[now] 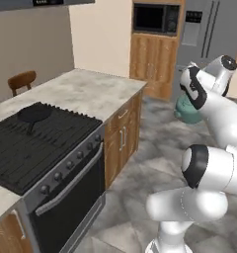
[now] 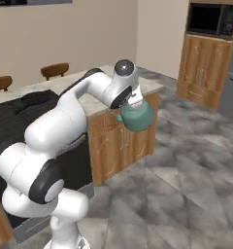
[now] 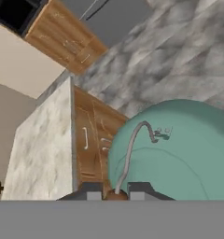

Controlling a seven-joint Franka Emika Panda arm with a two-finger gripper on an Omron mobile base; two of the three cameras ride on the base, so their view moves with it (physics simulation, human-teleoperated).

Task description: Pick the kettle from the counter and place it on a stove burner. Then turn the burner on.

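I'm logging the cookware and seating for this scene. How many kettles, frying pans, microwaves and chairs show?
Kettles: 1, the teal kettle hanging from the gripper
Frying pans: 1, the black pan on the stove
Microwaves: 1
Chairs: 2
Total: 5

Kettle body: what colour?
Teal-green kettle, clearest in the right base view.

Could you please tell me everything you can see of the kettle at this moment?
The kettle is small, squat and rounded, teal-green with a smooth matte look, a short spout and a thin arched handle. It hangs upright in the air, off the counter, in front of its cabinet doors and above the grey floor. The gripper is shut on the handle at its top; nothing else touches it.
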